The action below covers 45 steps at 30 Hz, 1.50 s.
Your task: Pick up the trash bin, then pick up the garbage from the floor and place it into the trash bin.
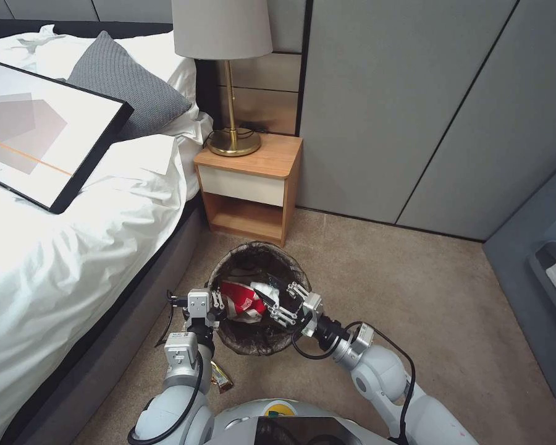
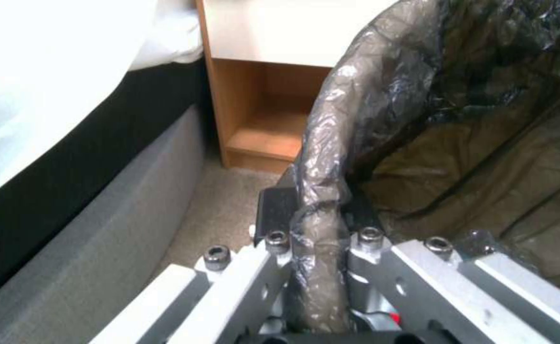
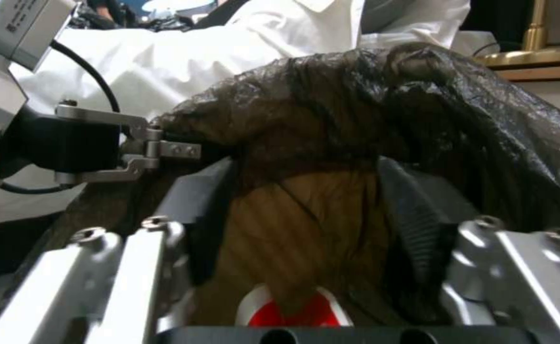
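The trash bin (image 1: 253, 341), lined with a dark brown bag, is held off the carpet in front of me. My left gripper (image 1: 215, 304) is shut on its near-left rim; in the left wrist view the left gripper (image 2: 318, 224) clamps the bag-covered rim (image 2: 350, 105). My right gripper (image 1: 285, 303) reaches over the bin's mouth from the right, open. In the right wrist view its fingers (image 3: 413, 215) are spread against the liner (image 3: 356, 95). Garbage lies inside the bin: a red-and-white packet (image 1: 241, 301) (image 3: 292, 310) and white tissue (image 1: 267, 290). A yellow-brown wrapper (image 1: 221, 377) lies on the floor beside my left arm.
The bed (image 1: 55, 272) with a framed picture (image 1: 37, 136) runs along the left. A wooden nightstand (image 1: 250, 185) with a brass lamp (image 1: 231, 80) stands just behind the bin. Grey wall panels (image 1: 414, 105) close off the back. Open carpet (image 1: 445, 296) lies to the right.
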Motion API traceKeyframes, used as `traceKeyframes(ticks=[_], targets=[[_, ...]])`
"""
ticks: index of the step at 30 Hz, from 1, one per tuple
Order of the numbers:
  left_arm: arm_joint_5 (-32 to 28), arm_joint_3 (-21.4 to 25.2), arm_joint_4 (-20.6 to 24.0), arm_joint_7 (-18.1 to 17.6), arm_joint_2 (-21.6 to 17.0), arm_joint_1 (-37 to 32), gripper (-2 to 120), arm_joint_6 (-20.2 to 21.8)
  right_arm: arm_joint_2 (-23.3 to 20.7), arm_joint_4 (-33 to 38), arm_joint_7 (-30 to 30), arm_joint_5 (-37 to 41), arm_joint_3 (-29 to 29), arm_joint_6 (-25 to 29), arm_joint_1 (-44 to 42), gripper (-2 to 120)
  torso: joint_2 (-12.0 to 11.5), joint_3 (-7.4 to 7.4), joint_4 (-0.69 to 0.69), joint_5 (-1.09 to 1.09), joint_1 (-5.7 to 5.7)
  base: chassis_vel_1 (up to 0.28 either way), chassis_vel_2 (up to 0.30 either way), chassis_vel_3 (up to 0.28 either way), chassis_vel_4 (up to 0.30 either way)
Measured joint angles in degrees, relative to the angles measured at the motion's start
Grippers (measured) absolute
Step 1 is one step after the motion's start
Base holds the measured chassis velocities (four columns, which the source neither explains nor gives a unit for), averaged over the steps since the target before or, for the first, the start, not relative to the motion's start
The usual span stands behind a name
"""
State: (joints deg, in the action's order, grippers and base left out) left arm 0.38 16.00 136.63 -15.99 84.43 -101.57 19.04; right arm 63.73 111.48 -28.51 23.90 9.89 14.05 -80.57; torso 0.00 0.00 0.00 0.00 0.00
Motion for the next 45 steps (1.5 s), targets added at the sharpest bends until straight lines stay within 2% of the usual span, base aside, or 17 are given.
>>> traceKeyframes(ticks=[2, 3, 5, 8, 13, 16, 18, 19, 21, 22, 24, 25, 28, 29, 32, 38, 45], targets=[[0.0, 0.0, 0.0, 0.0, 0.0, 0.0, 2, 0.0, -0.23, 0.11, 0.08, -0.02, 0.06, 0.0, -0.01, 69, 0.0, 0.0, 0.0, 0.0, 0.0, 0.0, 0.0, 0.0, 0.0], [0.0, 0.0, 0.0, 0.0, 0.0, 0.0, 2, 0.0, -0.23, 0.11, 0.08, -0.02, 0.06, 0.0, -0.01, 69, 0.0, 0.0, 0.0, 0.0, 0.0, 0.0, 0.0, 0.0, 0.0], [0.0, 0.0, 0.0, 0.0, 0.0, 0.0, 2, 0.0, -0.43, 0.71, 0.07, -0.37, 0.54, 0.03, -0.02, 81, 0.0, 0.0, 0.0, 0.0, 0.0, 0.0, 0.0, 0.0, 0.0], [0.0, 0.0, 0.0, 0.0, 0.0, 0.0, 2, 0.0, -0.67, 1.71, 0.06, -0.73, 1.05, 0.07, -0.13, 91, 0.0, 0.0, 0.0, 0.0, 0.0, 0.0, 0.0, 0.0, 0.0], [0.0, 0.0, 0.0, 0.0, 0.0, -0.01, 2, 0.0, -1.25, 3.5, 0.09, -1.82, 1.74, 0.49, -1.07, 100, 0.0, 0.0, 0.0, 0.0, 0.0, 0.0, 0.0, 0.0, 0.0], [0.0, 0.0, 0.0, 0.0, 0.0, 0.0, 2, 0.0, -1.45, 5.3, 0.99, -2.6, 2.39, 1.0, -1.85, 100, -0.01, 0.0, 0.0, 0.01, 0.0, 0.0, 0.0, 0.0, 0.0], [0.0, 0.0, 0.0, 0.0, 0.0, 0.0, 2, 0.0, -1.28, 10.64, 6.55, -4.81, 4.74, 0.32, -3.59, 100, -0.01, 0.0, 0.01, 0.0, 0.0, 0.0, 0.0, 0.0, 0.0], [0.0, 0.0, 0.0, 0.0, 0.0, 0.0, 2, 0.0, -1.28, 10.64, 6.55, -4.81, 4.74, 0.32, -3.59, 100, -0.01, 0.0, 0.01, 0.0, 0.0, 0.0, 0.0, 0.0, 0.0], [0.0, 0.0, 0.0, 0.0, 0.0, 0.0, 2, 0.0, 0.25, 14.94, 14.41, -10.28, 7.22, -2.82, -5.63, 100, 0.0, 0.0, 0.01, 0.0, 0.0, 0.0, 0.0, 0.0, 0.0], [0.0, 0.0, 0.0, 0.0, 0.0, 0.0, 2, 0.0, 0.25, 14.94, 14.41, -10.28, 7.22, -2.82, -5.63, 100, 0.0, 0.0, 0.01, 0.0, 0.0, 0.0, 0.0, 0.0, 0.0], [0.0, 0.01, 0.0, 0.0, 0.0, 0.0, 2, 0.0, 3.65, 19.32, 23.66, -14.84, 10.89, -6.72, -9.87, 100, -0.01, 0.0, 0.0, 0.0, 0.0, 0.0, 0.0, 0.0, 0.0], [0.0, 0.01, 0.0, 0.0, 0.0, 0.0, 2, 0.0, 3.65, 19.32, 23.66, -14.84, 10.89, -6.72, -9.87, 100, -0.01, 0.0, 0.0, 0.0, 0.0, 0.0, 0.0, 0.0, 0.0], [0.0, 0.0, 0.0, 0.0, 0.0, 0.01, 2, 0.0, 9.73, 24.55, 33.09, -17.42, 15.57, -11.93, -16.64, 100, 0.0, 0.0, -0.03, -0.01, 0.0, 0.0, 0.0, 0.0, 0.0], [0.0, 0.0, 0.0, 0.0, 0.0, 0.01, 2, 0.0, 9.73, 24.55, 33.09, -17.42, 15.57, -11.93, -16.64, 100, 0.0, 0.0, -0.03, -0.01, 0.0, 0.0, 0.0, 0.0, 0.0], [0.0, 0.01, 0.0, 0.0, 0.0, 0.0, 2, 0.0, 14.21, 26.43, 34.76, -20.86, 19.34, -10.1, -21.47, 100, -0.01, 0.0, 0.0, 0.0, 0.0, 0.0, 0.0, 0.0, 0.0], [0.0, 0.0, 0.0, 0.0, 0.0, -0.01, 2, 0.0, 18.22, 27.38, 34.7, -22.67, 22.23, -6.01, -26.5, 100, 0.0, 0.0, 0.0, 0.0, 0.0, 0.0, 0.0, 0.0, 0.0], [0.0, 0.0, 0.0, 0.0, 0.0, 0.0, 2, 0.0, 19.72, 26.42, 33.72, -23.42, 23.72, -3.93, -27.23, 100, 0.0, 0.0, 0.01, 0.0, 0.0, 0.0, 0.0, 0.0, 0.0]])
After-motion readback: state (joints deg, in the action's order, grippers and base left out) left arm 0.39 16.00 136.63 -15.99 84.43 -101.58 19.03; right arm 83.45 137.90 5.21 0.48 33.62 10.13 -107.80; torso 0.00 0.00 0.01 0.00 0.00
